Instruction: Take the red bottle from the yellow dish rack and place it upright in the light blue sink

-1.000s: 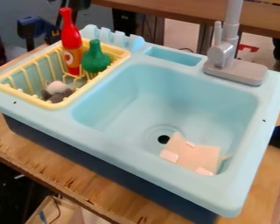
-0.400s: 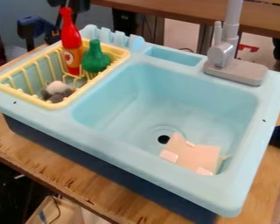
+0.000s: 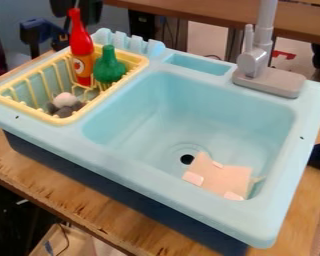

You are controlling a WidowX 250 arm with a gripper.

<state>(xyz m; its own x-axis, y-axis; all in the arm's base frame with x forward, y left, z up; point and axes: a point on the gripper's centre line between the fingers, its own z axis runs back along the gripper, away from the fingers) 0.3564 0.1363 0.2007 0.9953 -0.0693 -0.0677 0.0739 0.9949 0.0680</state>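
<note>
The end effector [image 3: 76, 12] is hanging near the red bottle [image 3: 82, 52] in the yellow rack [image 3: 9, 102], its opening and any hold being impossible to tell.

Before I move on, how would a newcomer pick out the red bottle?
Find the blue sink, then the yellow rack at the view's left. The red bottle stands inside, tall and slim with an orange label, unlike the shorter, rounder green bottle beside it.
</note>
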